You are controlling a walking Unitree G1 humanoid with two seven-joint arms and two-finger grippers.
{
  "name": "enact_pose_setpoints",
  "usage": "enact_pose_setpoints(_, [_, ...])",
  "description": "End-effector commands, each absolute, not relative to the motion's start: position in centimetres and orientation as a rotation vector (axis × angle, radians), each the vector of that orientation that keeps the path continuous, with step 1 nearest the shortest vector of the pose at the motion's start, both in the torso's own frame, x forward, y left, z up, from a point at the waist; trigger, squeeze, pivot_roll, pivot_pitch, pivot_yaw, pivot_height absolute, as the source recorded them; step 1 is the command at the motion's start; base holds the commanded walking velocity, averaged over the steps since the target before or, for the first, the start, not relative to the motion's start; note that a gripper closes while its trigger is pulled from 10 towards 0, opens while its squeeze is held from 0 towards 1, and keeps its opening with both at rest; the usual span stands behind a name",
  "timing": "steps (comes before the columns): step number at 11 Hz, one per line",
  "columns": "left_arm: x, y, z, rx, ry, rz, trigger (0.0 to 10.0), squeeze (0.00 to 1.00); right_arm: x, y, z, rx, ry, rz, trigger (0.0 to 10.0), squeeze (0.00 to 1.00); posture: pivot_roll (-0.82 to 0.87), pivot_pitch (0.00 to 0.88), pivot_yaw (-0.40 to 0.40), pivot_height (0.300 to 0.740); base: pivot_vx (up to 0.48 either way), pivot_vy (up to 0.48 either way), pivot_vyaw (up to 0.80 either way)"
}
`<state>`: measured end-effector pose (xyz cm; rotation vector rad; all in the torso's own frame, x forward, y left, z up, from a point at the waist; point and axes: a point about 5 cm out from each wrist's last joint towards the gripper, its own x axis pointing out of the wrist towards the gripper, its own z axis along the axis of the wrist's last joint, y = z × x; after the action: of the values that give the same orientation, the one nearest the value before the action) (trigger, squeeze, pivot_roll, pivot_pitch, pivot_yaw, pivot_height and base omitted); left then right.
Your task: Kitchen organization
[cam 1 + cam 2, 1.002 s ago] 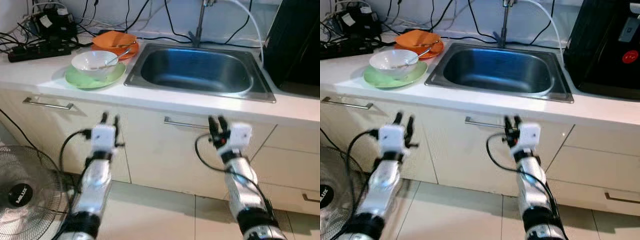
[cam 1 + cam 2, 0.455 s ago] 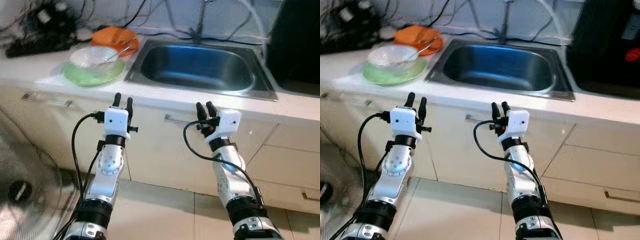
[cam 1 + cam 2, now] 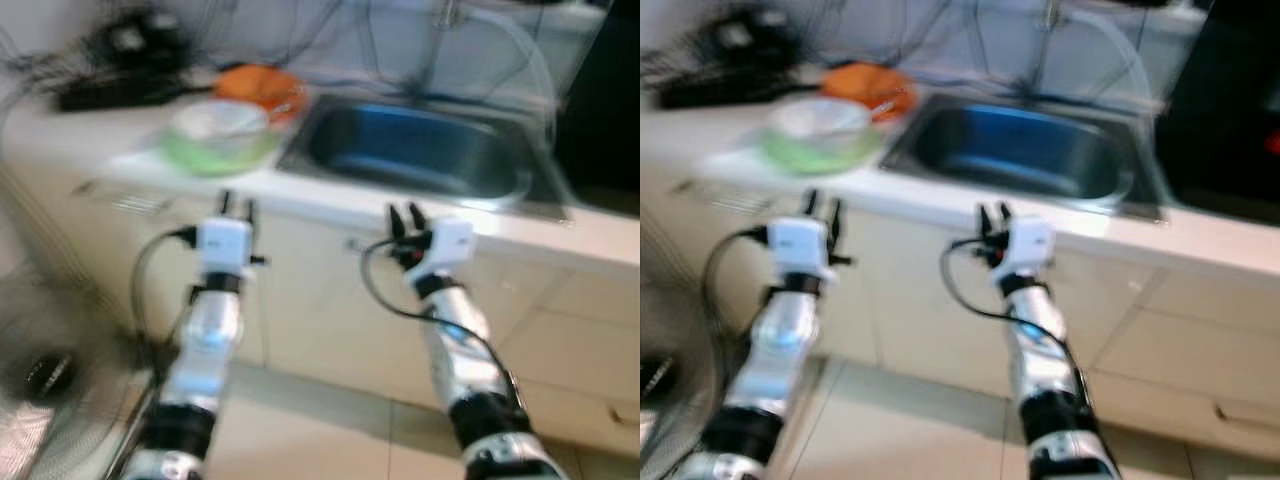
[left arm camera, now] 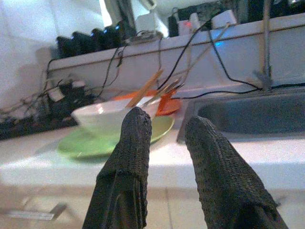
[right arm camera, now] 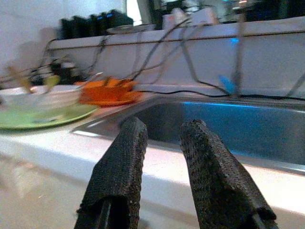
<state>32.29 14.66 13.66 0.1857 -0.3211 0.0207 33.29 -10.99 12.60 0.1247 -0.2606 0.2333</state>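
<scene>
- Left eye view, blurred: the left tool sits left of centre and the right tool right of centre, both raised in front of the cabinet fronts below the table edge, holding nothing. A white bowl stands on a green plate in the upper left, an orange plate behind it. The steel sink takes the upper middle. A fan is at lower left.
- Right eye view: the same scene, dark appliance at upper right.
- Left wrist view: two black fingers stand slightly apart, released, empty. Beyond them, the bowl with utensils on the green plate at centre left, sink at right.
- Right wrist view: fingers slightly parted, gripping nothing; sink ahead, plates at left.
</scene>
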Motion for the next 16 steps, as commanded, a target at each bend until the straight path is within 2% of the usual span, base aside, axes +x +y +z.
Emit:
enact_pose_setpoints(1, [32.3,13.6,14.0,0.173,-0.329,-0.002,10.0,0.00,33.4,-11.8,12.7,0.124,-0.257,0.210,10.0,0.00,0.18,0.000,-0.013,0.740,0.431,0.000,0.00])
enact_pose_setpoints(5, [32.3,13.5,14.1,0.175,-0.328,-0.006,10.0,0.00,33.5,-11.8,12.7,0.130,-0.246,0.211,10.0,0.00,0.18,0.000,-0.014,0.740,0.438,0.000,0.00])
enact_pose_setpoints(7, [32.3,13.5,14.1,0.176,-0.331,-0.007,10.0,0.00,33.4,-11.6,12.8,0.130,-0.256,0.222,10.0,0.00,0.18,0.000,-0.015,0.740,0.439,0.000,0.80])
enact_pose_setpoints(8, [32.2,13.5,14.1,0.177,-0.333,-0.010,10.0,0.00,33.4,-11.6,12.7,0.137,-0.252,0.221,10.0,0.00,0.18,0.000,-0.015,0.740,0.439,0.000,0.00])
enact_pose_setpoints(16, [31.7,12.3,13.9,0.211,-0.342,-0.090,10.0,0.00,33.4,-11.7,12.5,0.139,-0.234,0.216,10.0,0.00,0.18,0.000,-0.014,0.740,0.000,0.000,0.00])
